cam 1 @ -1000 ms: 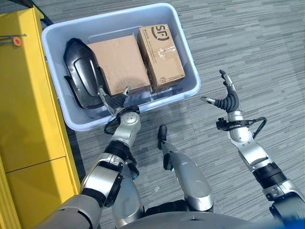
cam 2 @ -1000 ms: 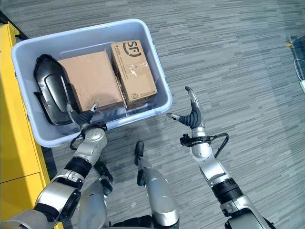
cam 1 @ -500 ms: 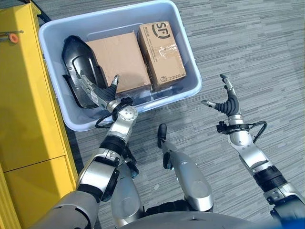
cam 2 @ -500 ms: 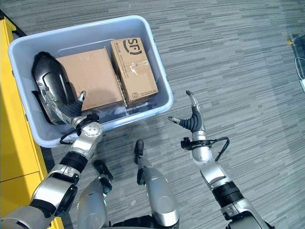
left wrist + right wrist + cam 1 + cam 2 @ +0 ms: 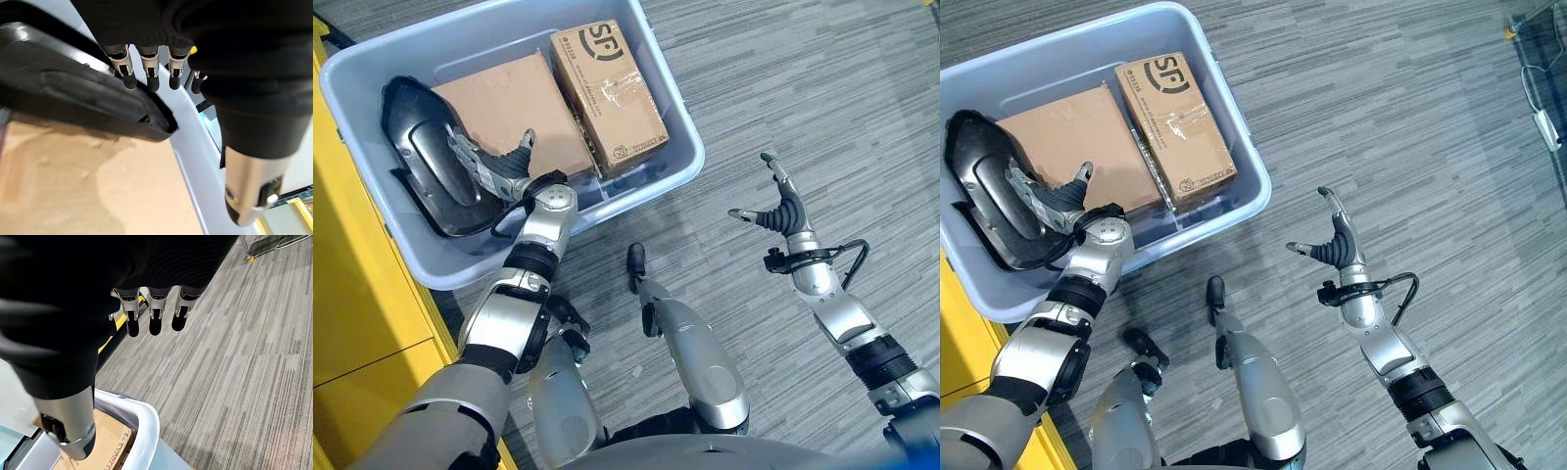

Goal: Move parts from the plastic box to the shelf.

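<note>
A pale blue plastic box (image 5: 617,206) stands on the floor at the upper left. Inside lie a curved black plastic part (image 5: 426,162), a plain cardboard box (image 5: 504,98) and a printed cardboard box (image 5: 607,83). My left hand (image 5: 504,171) is inside the plastic box, open. Its straight fingers (image 5: 149,73) reach to the edge of the black part (image 5: 73,93), with its thumb (image 5: 249,196) held apart over the plain box. My right hand (image 5: 783,211) hangs open above the carpet, right of the plastic box, holding nothing.
A yellow shelf unit (image 5: 362,323) stands directly against the left side of the plastic box. Grey striped carpet (image 5: 1430,117) spreads to the right and front. A small white object (image 5: 1540,127) lies at the far right edge.
The camera has shifted right. My left hand has moved from the plastic box's front rim further in, over to the black part. My right hand has stayed about where it was.
</note>
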Available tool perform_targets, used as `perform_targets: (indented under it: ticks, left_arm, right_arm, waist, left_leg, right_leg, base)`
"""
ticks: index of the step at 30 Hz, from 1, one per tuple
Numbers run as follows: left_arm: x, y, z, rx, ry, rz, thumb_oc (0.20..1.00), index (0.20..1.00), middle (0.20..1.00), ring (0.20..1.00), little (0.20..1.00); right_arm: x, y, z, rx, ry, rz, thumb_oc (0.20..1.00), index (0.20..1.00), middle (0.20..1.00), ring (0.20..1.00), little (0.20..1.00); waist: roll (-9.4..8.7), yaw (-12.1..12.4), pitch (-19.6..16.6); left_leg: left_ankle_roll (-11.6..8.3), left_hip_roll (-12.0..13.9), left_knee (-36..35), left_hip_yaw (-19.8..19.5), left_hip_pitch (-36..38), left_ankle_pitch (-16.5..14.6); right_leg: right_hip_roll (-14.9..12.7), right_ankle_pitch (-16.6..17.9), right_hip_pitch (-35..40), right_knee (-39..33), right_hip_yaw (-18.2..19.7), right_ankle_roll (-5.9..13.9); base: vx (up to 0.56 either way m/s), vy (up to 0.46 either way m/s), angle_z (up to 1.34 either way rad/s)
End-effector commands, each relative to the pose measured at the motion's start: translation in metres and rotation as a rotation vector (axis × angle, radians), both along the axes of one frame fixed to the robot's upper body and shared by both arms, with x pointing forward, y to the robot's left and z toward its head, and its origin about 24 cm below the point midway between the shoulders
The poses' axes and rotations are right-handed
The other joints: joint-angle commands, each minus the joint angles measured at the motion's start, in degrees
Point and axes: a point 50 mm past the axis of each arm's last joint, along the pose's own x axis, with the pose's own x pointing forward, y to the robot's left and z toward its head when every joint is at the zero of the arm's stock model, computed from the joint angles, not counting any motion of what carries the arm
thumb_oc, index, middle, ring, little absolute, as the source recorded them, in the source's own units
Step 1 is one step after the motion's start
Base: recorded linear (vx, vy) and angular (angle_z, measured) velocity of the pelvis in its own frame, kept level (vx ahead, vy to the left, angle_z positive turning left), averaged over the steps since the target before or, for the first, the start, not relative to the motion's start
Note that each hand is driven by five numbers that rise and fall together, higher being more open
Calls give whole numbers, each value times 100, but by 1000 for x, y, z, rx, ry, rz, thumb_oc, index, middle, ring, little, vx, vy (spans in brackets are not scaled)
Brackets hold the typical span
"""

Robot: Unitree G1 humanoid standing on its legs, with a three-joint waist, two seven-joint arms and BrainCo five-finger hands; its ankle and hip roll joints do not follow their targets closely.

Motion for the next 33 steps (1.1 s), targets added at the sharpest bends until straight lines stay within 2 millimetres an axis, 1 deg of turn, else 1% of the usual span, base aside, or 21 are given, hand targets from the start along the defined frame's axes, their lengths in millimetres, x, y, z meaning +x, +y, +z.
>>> perform_targets:
  ticks: [1,2,3,4,7,10,12,14,15,17,19,21,22,24,26,28,31,33]
  left_arm:
    - [-6,27,7,-60,-40,112,1000,1000,1000,1000,1000]
    - [-9,33,1,-168,-58,170,1000,1000,1000,1000,1000]
    - [-11,35,-2,-200,-65,200,1000,1000,1000,1000,1000]
    - [-18,42,-2,-186,-99,325,1000,1000,1000,1000,1000]
    - [-23,48,-4,-178,-103,372,1000,1000,1000,1000,1000]
    - [-22,48,-10,-208,-97,334,1000,1000,1000,1000,1000]
    - [-19,45,-13,-300,-110,298,1000,1000,1000,1000,1000]
    - [-17,40,-22,-422,-105,264,1000,1000,1000,1000,1000]
    - [-15,37,-25,-413,-97,212,1000,1000,1000,1000,1000]
    - [-5,29,-20,-330,-66,48,1000,1000,1000,1000,1000]
    - [4,13,-12,-247,-37,-93,1000,1000,1000,1000,1000]
    - [13,-6,-3,-138,-17,-287,1000,1000,1000,1000,1000]
    - [13,-9,-3,-129,-10,-308,1000,1000,1000,1000,1000]
    - [17,-23,-3,-119,17,-394,1000,1000,1000,1000,1000]
    - [19,-30,-5,-151,25,-443,1000,1000,1000,1000,1000]
    - [19,-33,-9,-172,38,-467,1000,1000,1000,1000,1000]
    - [22,-36,-9,-113,60,-531,1000,1000,1000,1000,1000]
    - [23,-41,-8,-77,63,-575,1000,1000,1000,1000,1000]
  right_arm:
    - [-5,0,30,27,-122,27,1000,1000,1000,1000,1000]
    - [-4,-1,31,27,-122,17,1000,1000,1000,1000,1000]
    - [-4,-1,30,28,-120,10,1000,1000,1000,1000,1000]
    - [-4,-3,27,39,-116,-8,1000,1000,1000,1000,1000]
    - [-7,-5,23,54,-116,-22,1000,1000,1000,1000,1000]
    - [-7,-5,22,65,-114,-25,1000,1000,1000,1000,1000]
    - [-6,-4,23,67,-109,-18,1000,1000,1000,1000,1000]
    - [-4,-3,23,72,-108,-21,1000,1000,1000,1000,1000]
    - [-2,-1,25,73,-110,-22,1000,1000,1000,1000,1000]
    - [-2,-1,28,72,-112,-19,1000,1000,1000,1000,1000]
    - [-2,-2,31,65,-113,-22,1000,1000,1000,1000,1000]
    - [-2,-6,32,54,-111,-19,1000,1000,1000,1000,1000]
    - [-2,-7,32,52,-112,-18,1000,1000,1000,1000,1000]
    - [-1,-9,34,44,-116,-10,1000,1000,1000,1000,1000]
    - [1,-9,38,35,-118,-3,1000,1000,1000,1000,1000]
    - [3,-8,40,31,-116,-4,1000,1000,1000,1000,1000]
    - [3,-9,41,31,-114,-1,1000,1000,1000,1000,1000]
    - [2,-9,40,28,-112,4,1000,1000,1000,1000,1000]
  waist:
    - [-513,194,-88]
    - [-539,186,-88]
    - [-551,184,-88]
    - [-582,187,-88]
    - [-603,203,-88]
    - [-613,221,-88]
    - [-617,210,-88]
    - [-615,209,-88]
    - [-619,206,-88]
    - [-638,166,-88]
    - [-633,126,-88]
    - [-613,70,-88]
    - [-608,65,-88]
    - [-591,35,-88]
    - [-582,6,-88]
    - [-562,-15,-88]
    - [-578,-52,-88]
    - [-583,-86,-88]
  left_leg:
    - [-653,712,460,-150,-277,259]
    - [-667,734,497,-165,-334,262]
    - [-673,740,513,-176,-361,257]
    - [-678,749,541,-204,-425,235]
    - [-676,739,549,-237,-488,228]
    - [-676,729,544,-262,-514,227]
    - [-664,728,569,-267,-540,197]
    - [-675,737,595,-286,-563,220]
    - [-677,742,606,-288,-578,203]
    - [-652,752,614,-256,-566,183]
    - [-634,741,606,-223,-559,186]
    - [-612,739,598,-152,-514,194]
    - [-611,737,601,-145,-513,197]
    - [-599,735,606,-107,-491,215]
    - [-591,746,619,-67,-488,222]
    - [-597,754,644,-52,-495,242]
    - [-594,774,695,-27,-497,215]
    - [-591,781,717,-6,-500,218]
  right_leg:
    - [-454,-923,-196,857,-80,825]
    - [-452,-937,-259,897,-97,821]
    - [-450,-940,-281,907,-107,818]
    - [-452,-945,-328,935,-128,816]
    - [-456,-928,-385,948,-150,816]
    - [-452,-919,-401,939,-163,811]
    - [-458,-926,-415,952,-150,809]
    - [-459,-915,-428,959,-146,810]
    - [-467,-913,-431,961,-159,812]
    - [-479,-902,-434,965,-158,813]
    - [-478,-893,-455,975,-134,811]
    - [-471,-891,-455,983,-95,807]
    - [-470,-891,-456,983,-87,807]
    - [-463,-892,-464,1008,-67,803]
    - [-469,-907,-480,1039,-53,798]
    - [-462,-923,-498,1067,-35,788]
    - [-455,-939,-496,1096,-23,779]
    - [-441,-934,-516,1104,-2,778]
  base:
    - [33,-80,-5]
    - [34,-83,-4]
    - [38,-106,-3]
    - [19,-74,1]
    - [7,-65,3]
    - [4,-47,2]
    - [0,0,0]
    - [0,0,0]
    - [0,0,0]
    - [0,2,3]
    - [2,24,3]
    - [6,62,0]
    - [11,66,-6]
    - [6,44,-13]
    - [4,43,-5]
    - [10,33,-12]
    - [7,1,-11]
    - [0,0,0]
